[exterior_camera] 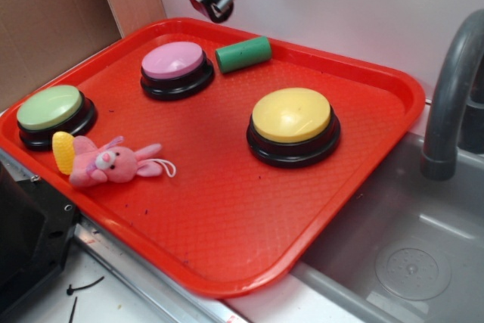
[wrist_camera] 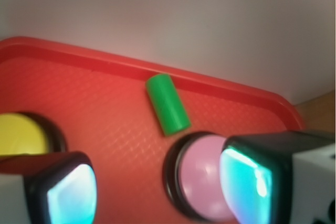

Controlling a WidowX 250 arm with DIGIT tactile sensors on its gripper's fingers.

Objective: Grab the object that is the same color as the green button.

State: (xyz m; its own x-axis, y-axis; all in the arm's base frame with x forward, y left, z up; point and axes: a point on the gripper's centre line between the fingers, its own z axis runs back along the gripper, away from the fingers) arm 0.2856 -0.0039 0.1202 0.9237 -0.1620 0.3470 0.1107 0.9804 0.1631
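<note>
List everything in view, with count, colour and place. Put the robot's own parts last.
tray: one, red, holding all the items, beside the sink
green cylinder: one, dark green, lying on its side near the tray's far rim, just right of the pink button
green button: one, pale green dome on a black base, tray's left corner
pink button: one, pink dome on a black base, far side of the tray
yellow button: one, yellow dome on a black base, right of centre
plush bunny: one, pink with a yellow piece, lying in front of the green button
sink: one, grey, right of the tray
faucet: one, grey, over the sink
gripper: one, black fingers apart, above the pink button, holding nothing
</note>
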